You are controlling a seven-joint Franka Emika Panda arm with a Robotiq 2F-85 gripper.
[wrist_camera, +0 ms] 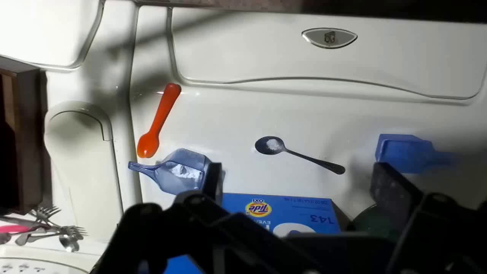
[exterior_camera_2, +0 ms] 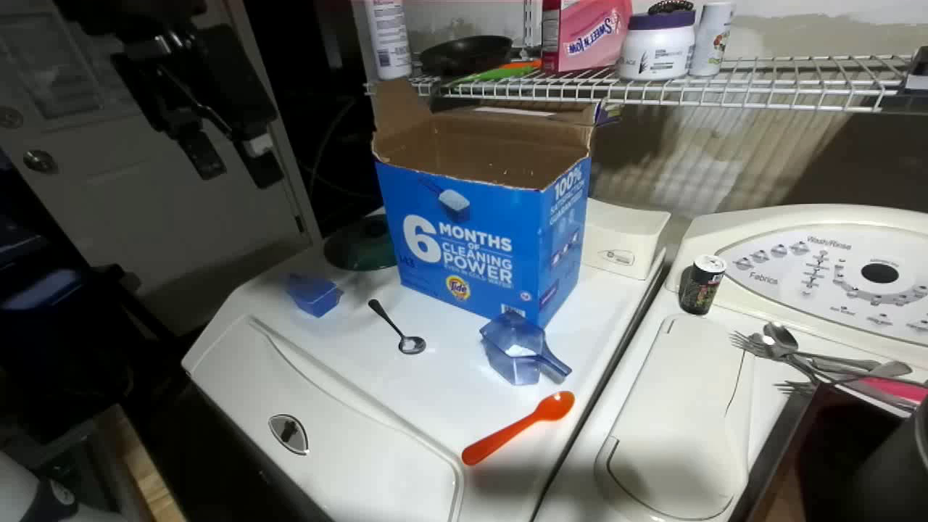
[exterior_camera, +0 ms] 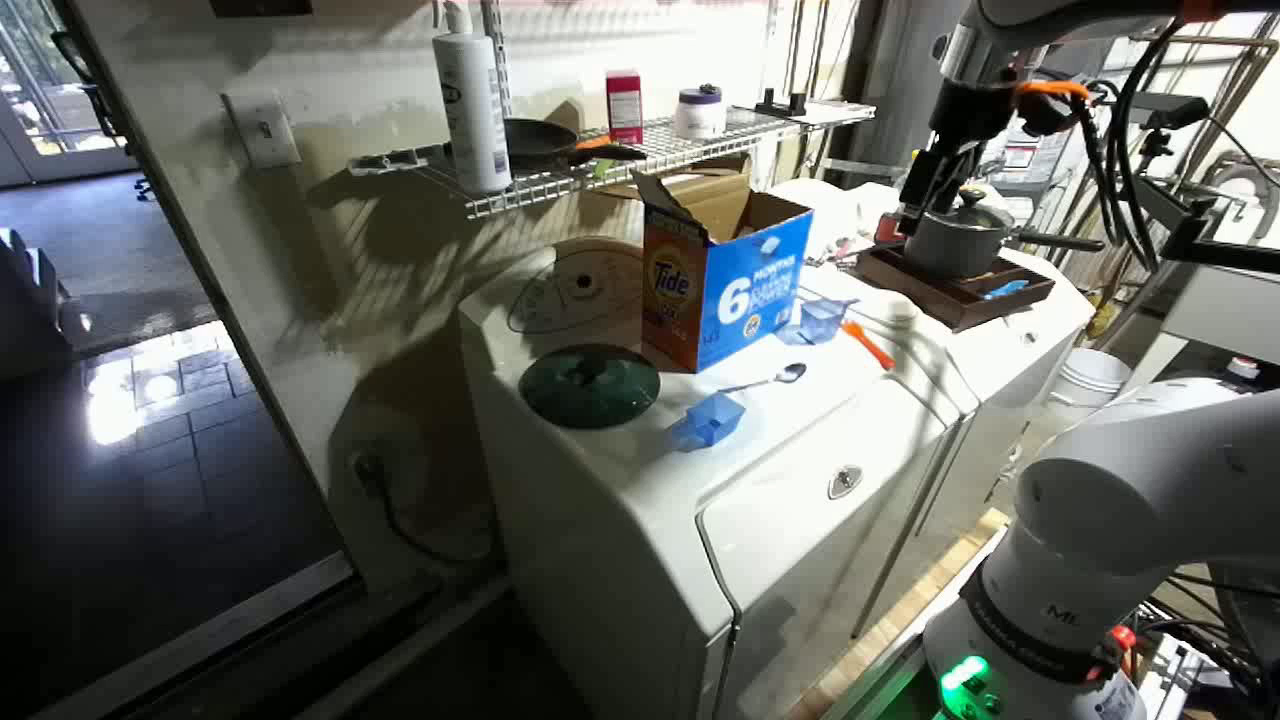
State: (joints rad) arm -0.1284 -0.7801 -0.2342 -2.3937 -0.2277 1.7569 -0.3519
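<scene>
My gripper [wrist_camera: 302, 182] is open and holds nothing, high above a white machine top. It also shows in both exterior views [exterior_camera: 920, 200] [exterior_camera_2: 232, 156]. In the wrist view, a metal spoon [wrist_camera: 271, 145] with white powder in its bowl lies beyond and between the fingertips. A blue scoop [wrist_camera: 180, 173] holding white powder is by the left finger. Another blue scoop [wrist_camera: 403, 152] is by the right finger. An orange spoon [wrist_camera: 158, 121] lies further left. A blue Tide box [exterior_camera_2: 471, 239], open at the top, stands behind them, partly hidden by the gripper in the wrist view.
A green lid [exterior_camera: 590, 390] lies beside the box. A brown tray [exterior_camera: 960, 310] with a grey pot [exterior_camera: 955, 245] sits on the neighbouring machine, near cutlery [exterior_camera_2: 797, 355] and a black can [exterior_camera_2: 702, 284]. A wire shelf [exterior_camera_2: 783, 83] with a pan and bottles overhangs the back.
</scene>
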